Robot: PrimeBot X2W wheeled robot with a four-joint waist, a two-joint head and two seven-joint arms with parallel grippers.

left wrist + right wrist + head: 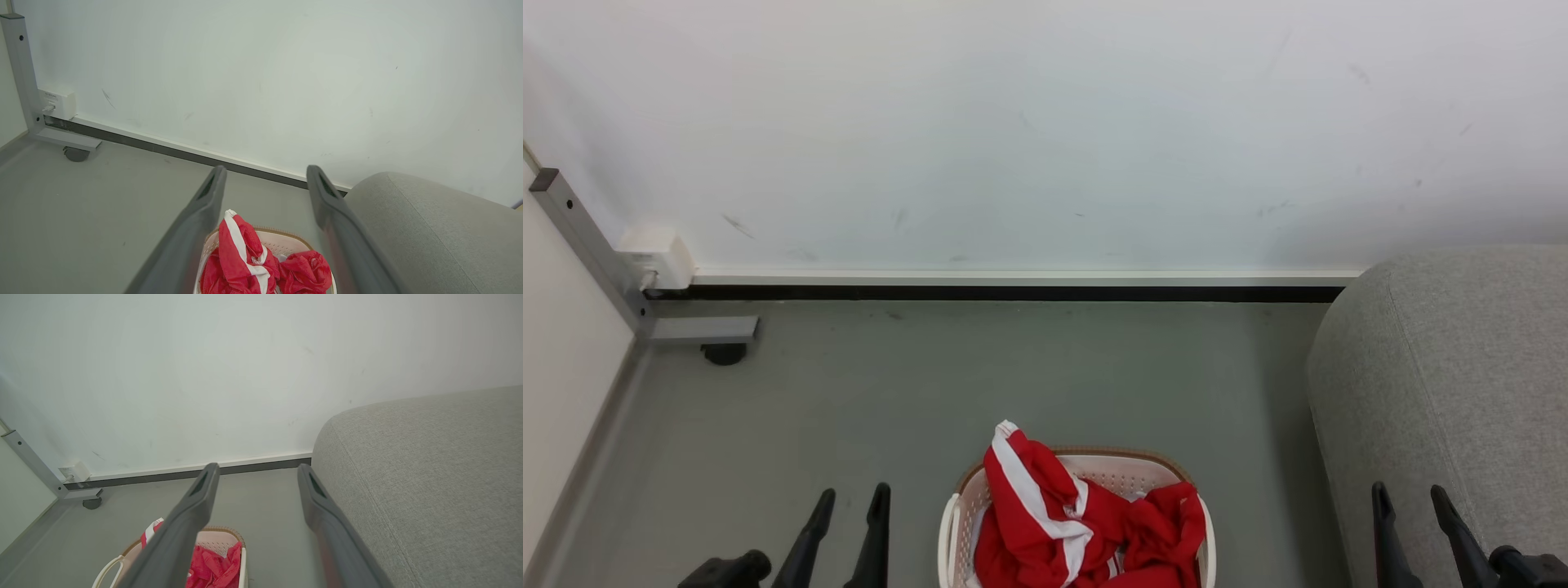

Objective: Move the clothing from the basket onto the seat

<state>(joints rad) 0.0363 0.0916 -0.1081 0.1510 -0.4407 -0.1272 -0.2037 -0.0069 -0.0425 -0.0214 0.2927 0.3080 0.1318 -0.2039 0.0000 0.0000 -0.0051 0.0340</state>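
Your grey floor (pixel 1013 367) meets a scuffed white wall (pixel 1045 122); the seat (pixel 1462 367) stands at right. The clothing (pixel 1111 523) lies heaped in the basket (pixel 948 527) on that floor. Your left gripper (pixel 854 492) and right gripper (pixel 1408 490): fingers apart, empty.

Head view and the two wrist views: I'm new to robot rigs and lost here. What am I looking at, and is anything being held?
These come from a two-armed robot. The head view is its head camera looking down; the dark prongs at the bottom are its left gripper and right gripper. The other two are wrist cameras looking along those fingers. On the floor stands a white basket of red clothing; a grey seat is on the right. Both grippers are open, holding nothing.
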